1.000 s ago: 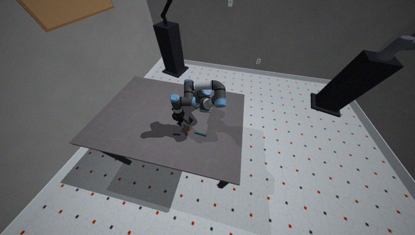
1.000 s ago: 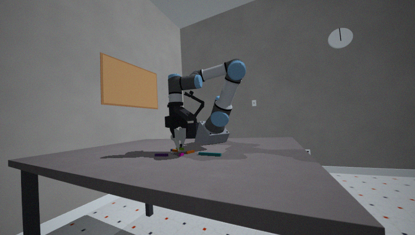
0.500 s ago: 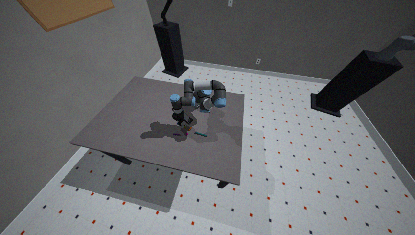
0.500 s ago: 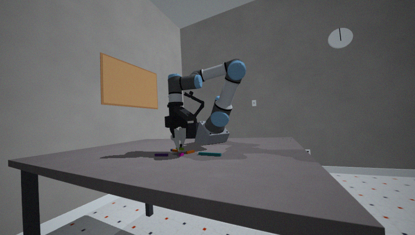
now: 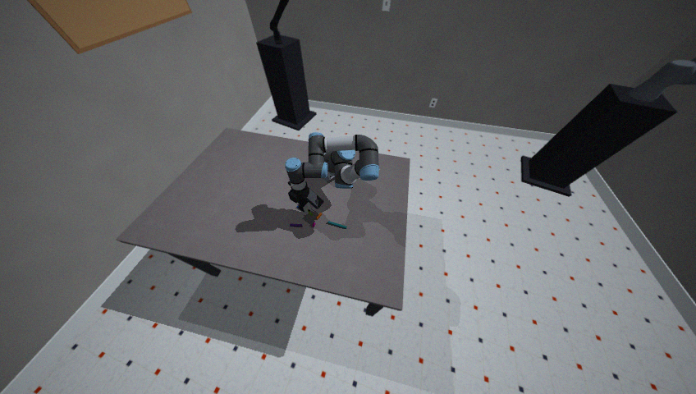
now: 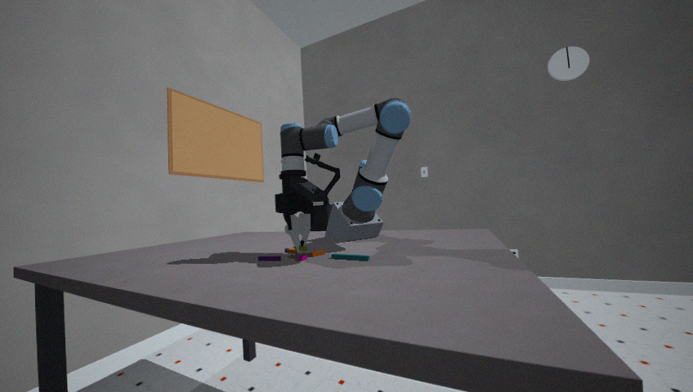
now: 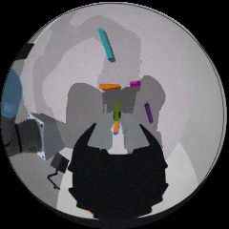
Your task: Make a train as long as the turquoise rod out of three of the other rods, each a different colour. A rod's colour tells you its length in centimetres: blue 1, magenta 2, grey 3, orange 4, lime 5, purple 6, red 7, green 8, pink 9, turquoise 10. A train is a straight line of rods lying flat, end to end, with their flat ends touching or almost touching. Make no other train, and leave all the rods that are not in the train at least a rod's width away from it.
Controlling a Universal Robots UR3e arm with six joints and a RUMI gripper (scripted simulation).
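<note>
Claw [image 5: 309, 210] [image 6: 298, 247] [image 7: 116, 112] pinches your lime rod [image 5: 311, 213] [image 6: 303, 247] [image 7: 116, 108], roughly in line with the near orange rod [image 6: 291, 251] [image 7: 115, 127] and blue rod [image 6: 285, 250] [image 7: 115, 133]. You can't judge joint or height well. Pushing too far could buckle the train; uneven release could skew lime.

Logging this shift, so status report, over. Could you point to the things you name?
Gripper [image 5: 309, 210] [image 6: 297, 247] [image 7: 116, 112] shut on lime rod [image 6: 303, 247] [image 7: 116, 109]. Turquoise rod [image 5: 336, 225] [image 6: 350, 257] [image 7: 105, 44] lying apart. Orange rod [image 5: 319, 215] [image 6: 318, 253] [image 7: 109, 86] near gripper.
</note>
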